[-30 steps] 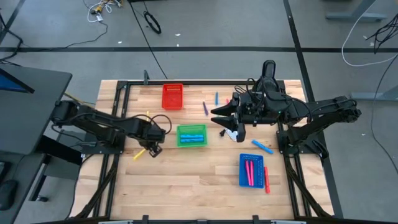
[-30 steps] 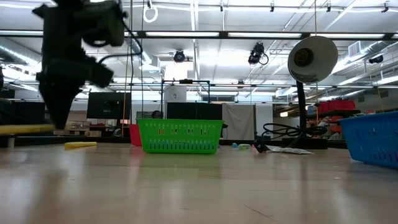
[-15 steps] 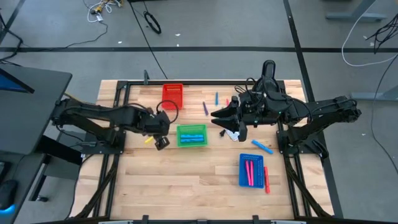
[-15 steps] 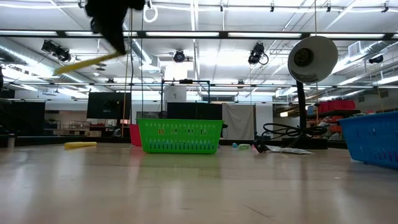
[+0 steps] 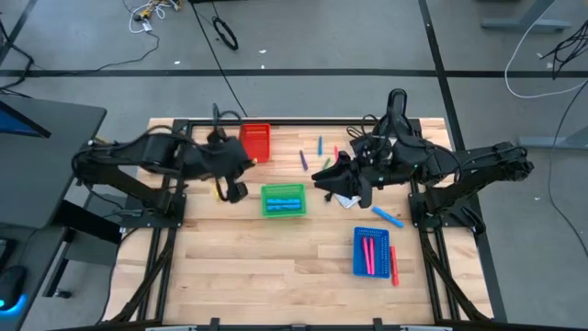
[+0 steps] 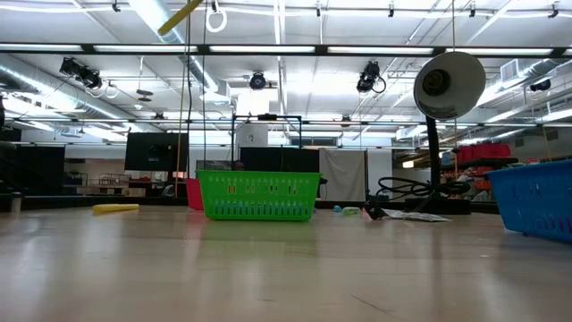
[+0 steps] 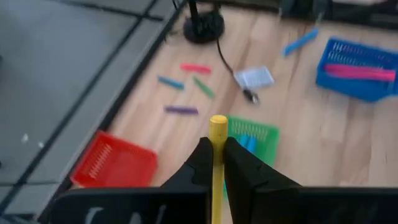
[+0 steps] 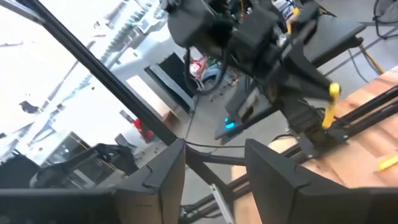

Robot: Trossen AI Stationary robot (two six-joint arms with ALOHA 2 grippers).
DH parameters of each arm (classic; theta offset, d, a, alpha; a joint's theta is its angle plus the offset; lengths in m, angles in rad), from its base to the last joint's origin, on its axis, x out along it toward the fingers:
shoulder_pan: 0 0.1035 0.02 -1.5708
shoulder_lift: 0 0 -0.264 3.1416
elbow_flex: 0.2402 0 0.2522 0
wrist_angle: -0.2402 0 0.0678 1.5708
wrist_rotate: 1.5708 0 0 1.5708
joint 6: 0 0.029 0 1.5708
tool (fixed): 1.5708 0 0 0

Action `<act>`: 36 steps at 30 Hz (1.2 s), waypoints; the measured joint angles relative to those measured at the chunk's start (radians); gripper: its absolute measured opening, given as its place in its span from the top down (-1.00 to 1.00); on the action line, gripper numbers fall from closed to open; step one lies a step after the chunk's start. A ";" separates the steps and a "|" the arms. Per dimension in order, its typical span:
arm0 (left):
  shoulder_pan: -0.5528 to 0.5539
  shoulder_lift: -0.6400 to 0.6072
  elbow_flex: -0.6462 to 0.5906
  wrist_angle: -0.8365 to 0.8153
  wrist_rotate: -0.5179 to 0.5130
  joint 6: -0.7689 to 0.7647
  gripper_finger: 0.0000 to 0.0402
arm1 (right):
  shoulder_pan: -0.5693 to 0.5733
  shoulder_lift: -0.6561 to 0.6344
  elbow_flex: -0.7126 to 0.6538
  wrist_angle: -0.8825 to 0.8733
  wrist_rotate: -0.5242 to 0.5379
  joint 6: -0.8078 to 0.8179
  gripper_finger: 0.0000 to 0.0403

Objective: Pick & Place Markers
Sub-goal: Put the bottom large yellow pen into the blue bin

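- Wooden surface (image 5: 276, 267), pale planks.
- Red tray (image 5: 255, 142), green tray (image 5: 283, 199), blue tray (image 5: 371, 251) resting there.
- Loose markers (image 5: 387, 217) scattered, plus a white card (image 5: 344, 199).

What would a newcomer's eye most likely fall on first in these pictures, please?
Probably the yellow marker clamped upright in the left gripper, raised above the table near the red tray. Next, the green tray at the table's middle, holding blue markers, and the blue tray nearer the front with pink ones. The right gripper hangs empty, jaws apart.

left gripper (image 5: 226, 183) with yellow marker (image 7: 217, 158) lifted, swung toward red tray (image 5: 256, 142)
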 joint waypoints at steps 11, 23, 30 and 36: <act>-0.001 0.003 0.122 0.079 -0.052 0.185 0.91 | 0.000 0.000 0.000 0.046 0.000 -0.002 0.17; -0.080 0.081 0.121 0.250 -0.092 0.657 0.91 | -0.011 0.000 0.000 0.042 0.015 0.176 0.04; -0.150 0.116 0.121 0.425 -0.182 0.982 0.91 | -0.030 0.000 0.000 0.043 0.005 0.295 -0.28; -0.218 0.143 0.122 0.623 -0.264 1.310 0.91 | -0.049 0.000 0.000 0.055 0.005 0.428 -0.44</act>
